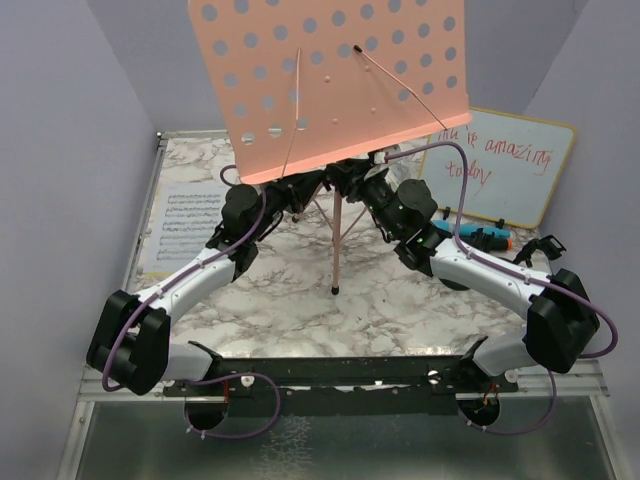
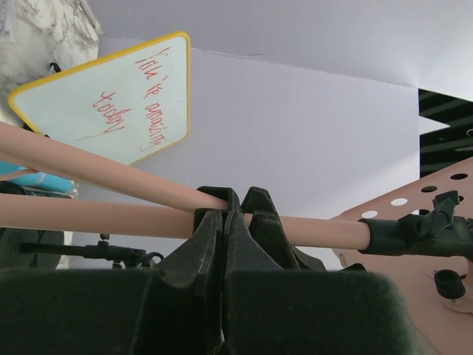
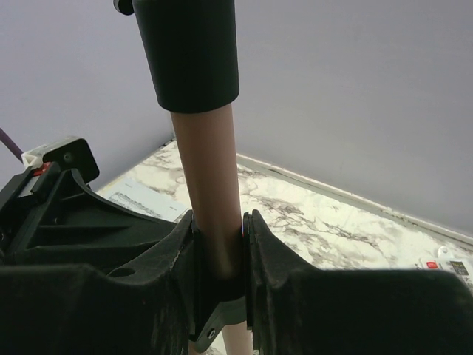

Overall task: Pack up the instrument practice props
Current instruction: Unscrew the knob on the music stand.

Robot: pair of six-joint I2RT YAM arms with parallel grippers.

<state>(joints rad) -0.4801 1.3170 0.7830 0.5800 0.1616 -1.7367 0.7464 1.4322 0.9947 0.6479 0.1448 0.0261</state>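
The pink perforated music rack (image 1: 330, 80) stands mid-table on thin tripod legs (image 1: 337, 240). Under its desk my right gripper (image 1: 365, 192) is shut on the pink pole (image 3: 211, 170), just below a black collar (image 3: 188, 52); the jaws press both sides of it (image 3: 219, 222). My left gripper (image 1: 290, 192) sits at the leg hub with its jaws shut (image 2: 235, 203). No gap shows between them; one pink leg (image 2: 111, 166) runs in behind their tips and the pole (image 2: 318, 229) passes behind. Sheet-music pages (image 1: 185, 225) lie at the left. A blue microphone (image 1: 485, 238) lies at the right.
A yellow-framed whiteboard (image 1: 505, 165) with red writing leans on the back right wall. A black mic-pole part (image 1: 545, 245) lies near the right edge beside the blue microphone. Purple walls close in the marble table (image 1: 300, 310) on three sides. A small white item (image 3: 443, 262) lies on the marble.
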